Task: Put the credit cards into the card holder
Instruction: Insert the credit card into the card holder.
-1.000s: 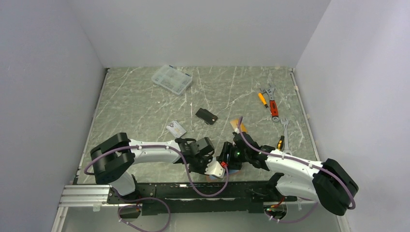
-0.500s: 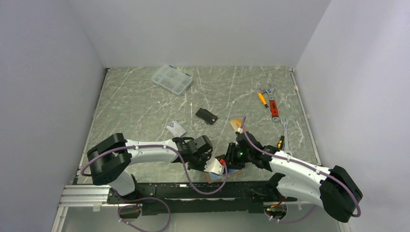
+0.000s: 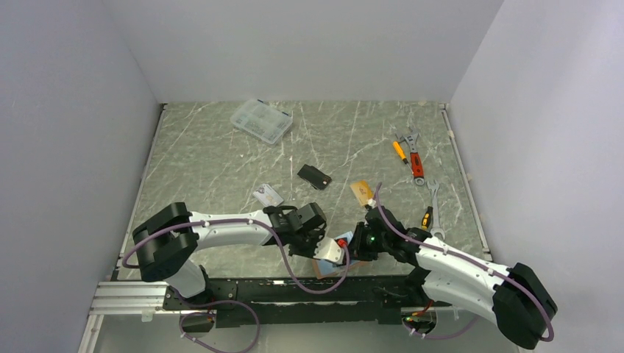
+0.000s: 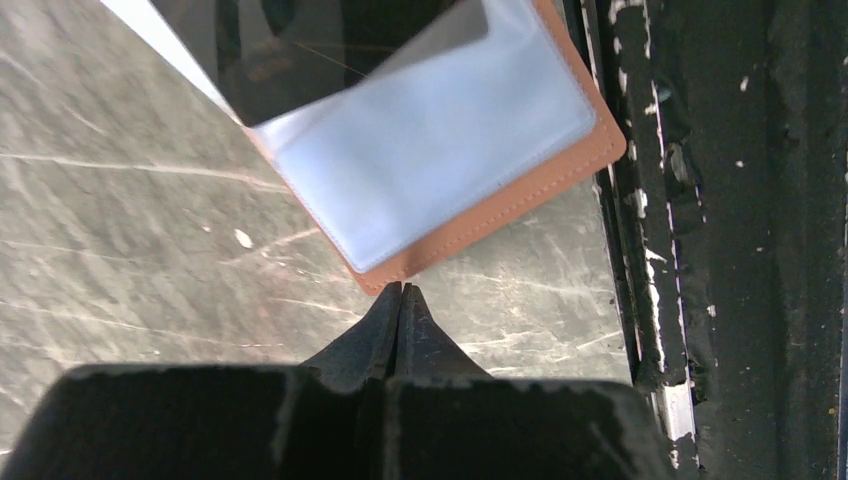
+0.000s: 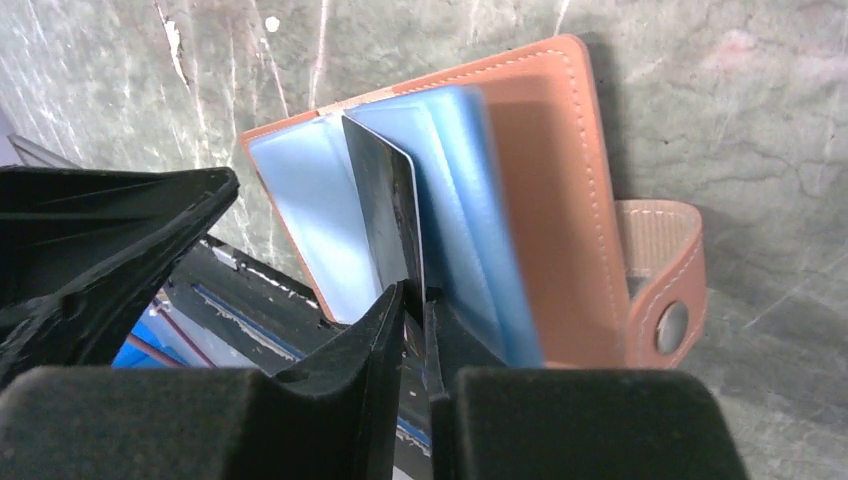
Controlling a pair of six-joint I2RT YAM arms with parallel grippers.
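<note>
Right pincer [image 5: 415, 300], seen from its own wrist, is nearly closed, its two tips pinching the lower edge of a thin, dark-looking inner leaf of the card holder [image 5: 540, 190]. The holder lies open on the marbled green desk [image 5: 760, 90]. Pale blue clear sleeves fan up on both sides of the pinched leaf. The brown cover lies to the right, and its closing tab [image 5: 665, 290] with a metal snap curls out at that side. Whether anything sits inside the sleeves I cannot tell.

From the left wrist, the left pincer [image 4: 400, 295] is fully closed with nothing between its jaws. Its tips are right at a stitched brown corner of the open holder, touching it or just short of it. A clear sleeve covers the holder's inner face there, and a dark, shiny leaf lifts off it towards the top of the view. The black rail [image 4: 720, 250] at the desk's near edge runs just beside the holder.

From above, both arms reach inward and meet at the near middle of the desk, over the holder. All three cards lie loose farther out: the silver-grey card [image 3: 268, 195], the black card [image 3: 314, 176] and the orange-gold card [image 3: 361, 192]. A clear compartment box [image 3: 260, 120] sits far left. Wrenches [image 3: 416, 158] and a screwdriver [image 3: 399, 151] lie far right.
</note>
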